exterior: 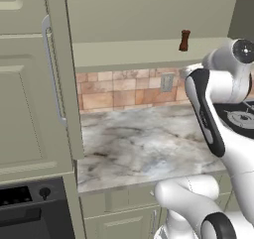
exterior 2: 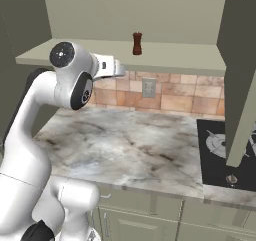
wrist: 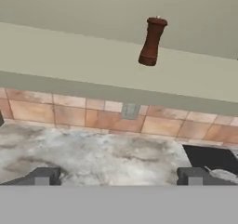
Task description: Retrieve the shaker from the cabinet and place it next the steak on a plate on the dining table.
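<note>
The dark brown shaker (exterior: 184, 40) (exterior 2: 137, 43) (wrist: 152, 42) stands upright on the bottom shelf of the open sage-green cabinet (exterior: 129, 52) (exterior 2: 175, 55) (wrist: 69, 56). My gripper (wrist: 118, 176) is open, its two fingertips spread wide with nothing between them. It hangs below and in front of the shelf edge, well short of the shaker, which sits up and slightly right in the hand view. In the right base view the white hand (exterior 2: 107, 66) reaches toward the shelf, left of the shaker. The steak, the plate and the dining table are out of view.
The left cabinet door (exterior: 30, 84) with its bar handle (exterior: 52, 69) stands swung open; the right door (exterior 2: 242, 85) hangs open too. Below lie a marble counter (exterior: 149, 144), a black stove (exterior 2: 225, 145), a tiled wall with an outlet (exterior 2: 148, 87), and an oven (exterior: 30, 208).
</note>
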